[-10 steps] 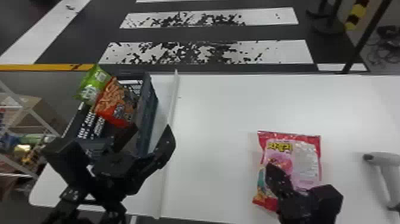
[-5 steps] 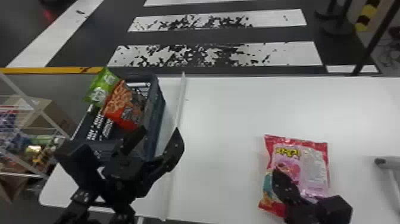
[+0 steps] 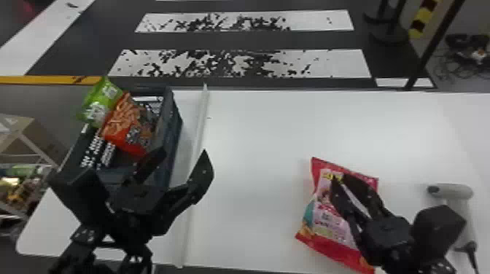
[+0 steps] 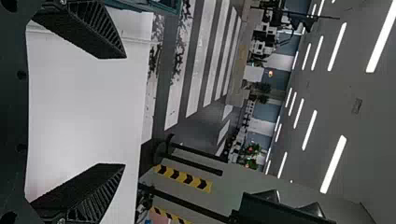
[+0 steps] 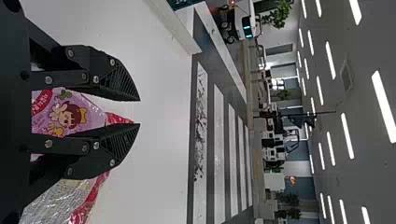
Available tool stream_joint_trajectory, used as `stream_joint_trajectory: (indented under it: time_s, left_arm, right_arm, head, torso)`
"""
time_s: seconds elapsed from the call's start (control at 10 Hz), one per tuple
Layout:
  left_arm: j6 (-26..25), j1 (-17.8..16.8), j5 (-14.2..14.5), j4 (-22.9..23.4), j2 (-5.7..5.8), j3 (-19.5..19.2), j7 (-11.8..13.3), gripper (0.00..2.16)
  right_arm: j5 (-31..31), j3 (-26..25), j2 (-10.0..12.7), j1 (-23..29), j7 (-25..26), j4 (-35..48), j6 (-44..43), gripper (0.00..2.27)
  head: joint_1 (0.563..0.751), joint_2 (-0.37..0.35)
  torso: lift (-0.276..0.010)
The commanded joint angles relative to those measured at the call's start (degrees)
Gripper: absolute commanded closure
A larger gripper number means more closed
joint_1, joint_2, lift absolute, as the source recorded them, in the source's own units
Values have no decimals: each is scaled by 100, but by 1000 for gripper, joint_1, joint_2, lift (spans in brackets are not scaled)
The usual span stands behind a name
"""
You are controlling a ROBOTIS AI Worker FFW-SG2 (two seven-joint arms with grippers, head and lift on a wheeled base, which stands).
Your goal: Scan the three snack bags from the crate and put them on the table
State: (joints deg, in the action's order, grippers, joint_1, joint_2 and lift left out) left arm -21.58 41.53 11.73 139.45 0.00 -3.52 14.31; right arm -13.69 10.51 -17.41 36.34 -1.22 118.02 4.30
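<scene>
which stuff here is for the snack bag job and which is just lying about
For the job:
red-and-pink snack bag on the table
green bag and orange bag in the crate
grey handheld tool, probably the scanner

Just about:
cardboard box at the left
yellow-and-black striped post
cables on the floor

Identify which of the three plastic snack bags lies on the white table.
The red bag; the green bag and orange bag are in the dark plastic crate.
</scene>
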Motion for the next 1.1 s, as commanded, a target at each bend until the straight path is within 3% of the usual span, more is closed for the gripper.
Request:
stream_joint_trajectory:
  time_s: [0.0, 0.3, 0.6, 0.7, 0.8, 0.9, 1.0]
  left_arm:
    - [0, -137, -391, -94, -15, 246, -121, 33]
    - [-35, -295, -452, -287, -15, 343, -209, 33]
    - [-35, -304, -417, -322, -15, 352, -227, 33]
    - [-35, -268, -391, -340, -15, 290, -209, 33]
    - [-53, -233, -382, -348, -15, 272, -209, 33]
    - [-53, -198, -382, -331, -15, 272, -209, 33]
    - [-53, -154, -417, -296, -15, 308, -227, 33]
  right_arm:
    - [-37, -234, -69, 224, -1, 433, 480, 22]
    - [-864, -550, -193, 347, -414, 450, 990, 90]
    - [-890, -603, -184, 462, -282, 529, 1289, 103]
    - [-1074, -796, -184, 576, -256, 556, 1307, 336]
    - [-1241, -999, -166, 655, -256, 547, 1254, 815]
    - [-1505, -1209, -157, 690, -274, 556, 1254, 1966]
    - [-1637, -1403, -131, 716, -318, 547, 1254, 2246]
  head:
    - [695, 53]
    - [695, 5]
    - [695, 3]
    - [695, -3]
    - [695, -15]
    - [695, -24]
    - [695, -49]
  torso:
    - [-94]
    - [-94]
    - [-94]
    - [-94]
    - [-94]
    - [-94]
    - [-94]
